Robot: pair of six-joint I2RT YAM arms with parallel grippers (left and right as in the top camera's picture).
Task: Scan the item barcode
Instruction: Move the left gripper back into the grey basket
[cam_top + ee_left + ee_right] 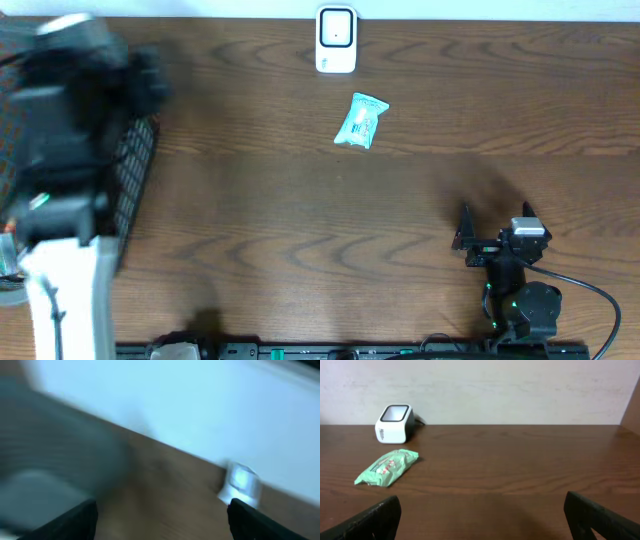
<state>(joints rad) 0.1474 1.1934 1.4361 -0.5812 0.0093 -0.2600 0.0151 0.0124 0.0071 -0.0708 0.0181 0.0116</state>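
A pale green crinkled plastic packet lies flat on the dark brown wooden table, near the middle of its far edge. It sits just in front of a small white box-shaped barcode scanner that stands at that edge, and the two are close but apart. The right gripper sits low near the table's near edge toward the right corner, its jaws spread wide with nothing between them. The left gripper is at the left edge by a grey slotted basket. Its wrist view is blurred, but the dark fingertips stand far apart and empty.
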